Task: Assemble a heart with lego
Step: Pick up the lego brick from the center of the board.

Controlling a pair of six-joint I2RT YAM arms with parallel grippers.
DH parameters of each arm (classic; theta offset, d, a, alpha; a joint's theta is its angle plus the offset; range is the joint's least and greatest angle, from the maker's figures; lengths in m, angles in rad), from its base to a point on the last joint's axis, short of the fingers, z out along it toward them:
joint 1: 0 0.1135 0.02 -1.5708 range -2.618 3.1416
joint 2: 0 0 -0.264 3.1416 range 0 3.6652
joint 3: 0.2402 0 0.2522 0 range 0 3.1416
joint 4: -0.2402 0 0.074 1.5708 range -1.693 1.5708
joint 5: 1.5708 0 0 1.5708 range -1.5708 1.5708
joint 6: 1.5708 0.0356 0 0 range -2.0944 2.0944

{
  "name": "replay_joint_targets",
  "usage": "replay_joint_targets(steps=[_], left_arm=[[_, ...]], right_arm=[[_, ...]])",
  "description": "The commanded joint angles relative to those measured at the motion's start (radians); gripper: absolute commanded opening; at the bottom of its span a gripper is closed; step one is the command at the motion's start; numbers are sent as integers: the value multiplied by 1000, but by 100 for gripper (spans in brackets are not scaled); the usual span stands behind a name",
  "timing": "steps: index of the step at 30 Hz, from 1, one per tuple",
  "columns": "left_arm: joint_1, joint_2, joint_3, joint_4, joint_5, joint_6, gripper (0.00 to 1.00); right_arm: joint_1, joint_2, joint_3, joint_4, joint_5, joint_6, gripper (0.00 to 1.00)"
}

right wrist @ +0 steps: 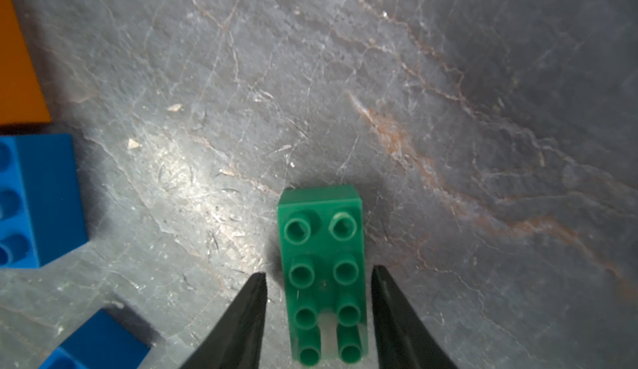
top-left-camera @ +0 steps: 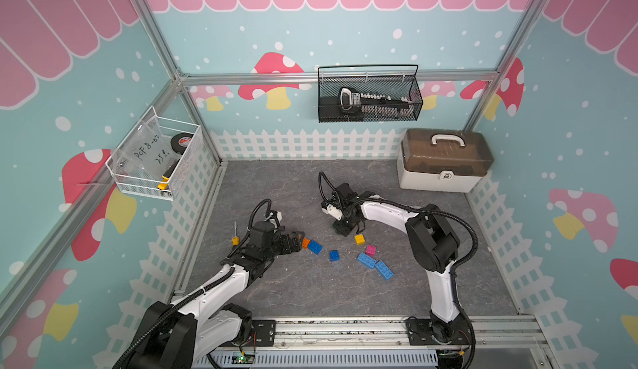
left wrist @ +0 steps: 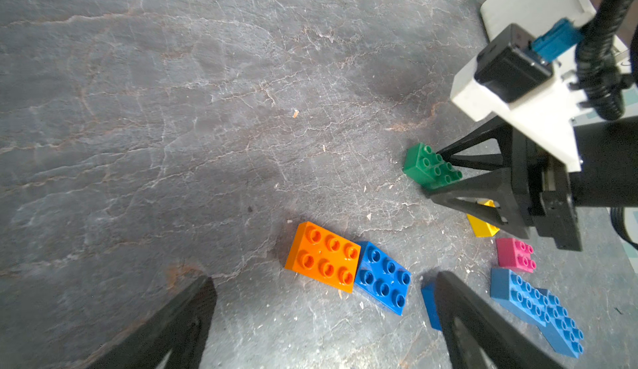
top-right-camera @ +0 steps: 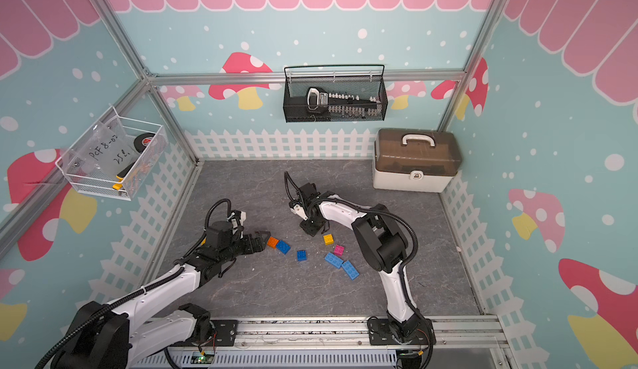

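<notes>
The orange brick (left wrist: 322, 257) and green brick (right wrist: 322, 263) are showing smooth, glossy plastic (studs catching light). The table (left wrist: 172, 108) is looking like matt grey stone, veined and scratched. The fingers (right wrist: 238, 326) are reading as matt black plastic.

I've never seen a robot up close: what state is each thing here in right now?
Right gripper: jaws open, straddling the green brick, small gaps either side.
Green brick: lying studs up, not gripped.
Left gripper: jaws wide open, empty.
Orange brick: loose, studs up, against a dark blue brick.
Lone dark blue brick: loose, studs up.
Yellow brick: loose.
Pink brick: loose.
Light blue bricks: loose, side by side.
Storage box: lid shut.
</notes>
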Motion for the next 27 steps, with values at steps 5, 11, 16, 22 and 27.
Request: replay_joint_targets(steps=[5, 11, 16, 22, 27], left_arm=[[-7, 17, 33, -14, 13, 17, 98], [-7, 24, 32, -7, 13, 10, 98], [-6, 6, 24, -1, 12, 0, 98], [-5, -35, 15, -7, 1, -1, 98], [-5, -39, 14, -13, -7, 0, 98]], right_arm=[[21, -6, 25, -25, -1, -28, 34], [44, -94, -23, -69, -6, -32, 28], [88, -226, -125, -82, -7, -33, 26], [95, -241, -154, -64, -14, -35, 26], [95, -154, -95, -46, -36, -39, 25]])
